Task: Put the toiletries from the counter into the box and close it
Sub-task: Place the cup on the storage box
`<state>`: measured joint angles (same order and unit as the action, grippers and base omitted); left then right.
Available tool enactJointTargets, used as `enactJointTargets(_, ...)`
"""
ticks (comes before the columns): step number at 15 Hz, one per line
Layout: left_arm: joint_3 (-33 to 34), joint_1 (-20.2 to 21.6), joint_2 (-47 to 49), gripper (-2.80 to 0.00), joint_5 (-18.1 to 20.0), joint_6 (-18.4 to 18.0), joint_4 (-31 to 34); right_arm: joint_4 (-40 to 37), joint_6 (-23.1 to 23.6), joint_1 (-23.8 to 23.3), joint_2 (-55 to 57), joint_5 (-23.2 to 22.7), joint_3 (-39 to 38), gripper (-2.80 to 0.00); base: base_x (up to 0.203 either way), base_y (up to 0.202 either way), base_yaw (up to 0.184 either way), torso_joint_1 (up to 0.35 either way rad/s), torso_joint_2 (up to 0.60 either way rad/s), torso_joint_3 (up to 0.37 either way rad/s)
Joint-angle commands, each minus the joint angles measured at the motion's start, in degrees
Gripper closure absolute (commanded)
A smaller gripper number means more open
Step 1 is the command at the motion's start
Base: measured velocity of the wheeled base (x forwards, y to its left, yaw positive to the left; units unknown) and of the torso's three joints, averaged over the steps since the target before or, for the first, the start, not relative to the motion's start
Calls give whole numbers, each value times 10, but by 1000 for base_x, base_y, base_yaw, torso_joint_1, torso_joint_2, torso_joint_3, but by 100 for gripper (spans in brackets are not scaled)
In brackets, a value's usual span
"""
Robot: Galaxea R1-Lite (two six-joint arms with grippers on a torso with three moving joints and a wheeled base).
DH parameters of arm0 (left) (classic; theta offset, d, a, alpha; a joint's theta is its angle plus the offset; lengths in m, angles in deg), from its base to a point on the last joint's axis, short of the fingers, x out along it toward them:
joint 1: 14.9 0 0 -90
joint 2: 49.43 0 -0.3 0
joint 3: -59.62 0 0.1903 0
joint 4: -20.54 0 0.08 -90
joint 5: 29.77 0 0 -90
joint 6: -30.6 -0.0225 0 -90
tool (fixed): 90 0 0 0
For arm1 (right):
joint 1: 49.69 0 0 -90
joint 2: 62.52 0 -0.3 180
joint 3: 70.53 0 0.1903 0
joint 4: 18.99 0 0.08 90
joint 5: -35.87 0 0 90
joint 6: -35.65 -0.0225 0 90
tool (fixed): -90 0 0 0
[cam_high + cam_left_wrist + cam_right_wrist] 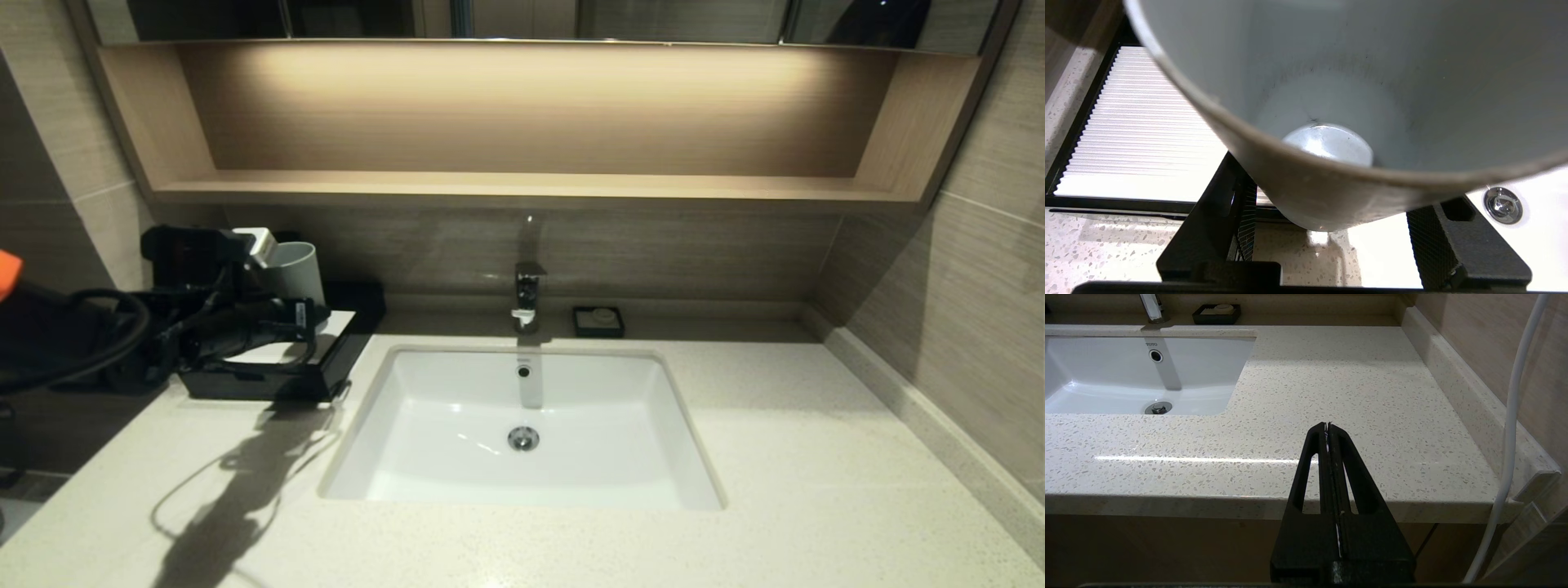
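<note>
The black box with a white top panel (269, 363) stands at the counter's (816, 457) far left; its ribbed white panel shows in the left wrist view (1143, 134). My left gripper (318, 314) is above the box, and the grey tumbler cup (292, 273) sits tilted between its jaws. In the left wrist view the cup (1355, 81) lies between the black fingers (1208, 228) of the left gripper (1331, 196), its mouth toward the camera. My right gripper (1327, 425) is shut and empty, off the counter's front right edge. No stick or sachets are in view.
A white sunken basin (392, 457) with a chrome faucet (528, 294) lies mid-counter. A small black soap dish (598, 321) stands behind it by the back wall. A wall runs along the right edge. A white cable (1511, 416) hangs beside the right gripper.
</note>
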<state>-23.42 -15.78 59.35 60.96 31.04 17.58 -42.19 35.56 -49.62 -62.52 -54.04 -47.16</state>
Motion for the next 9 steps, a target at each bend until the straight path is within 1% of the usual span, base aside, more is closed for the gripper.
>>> enactJointTargets(1, -3, 0, 15, 0, 0, 0, -4, 0, 0, 0, -1, 0, -1, 0, 0, 0, 0, 0, 0, 0)
enactJointTargets(5, -25, 1, 36, 0, -2, 0, -1, 0, 0, 0, -1, 0, -1, 0, 0, 0, 0, 0, 0, 0)
enactJointTargets(9, -28, 2, 58, 0, -3, -2, -10, 0, 0, 0, -1, 0, -1, 0, 0, 0, 0, 0, 0, 0)
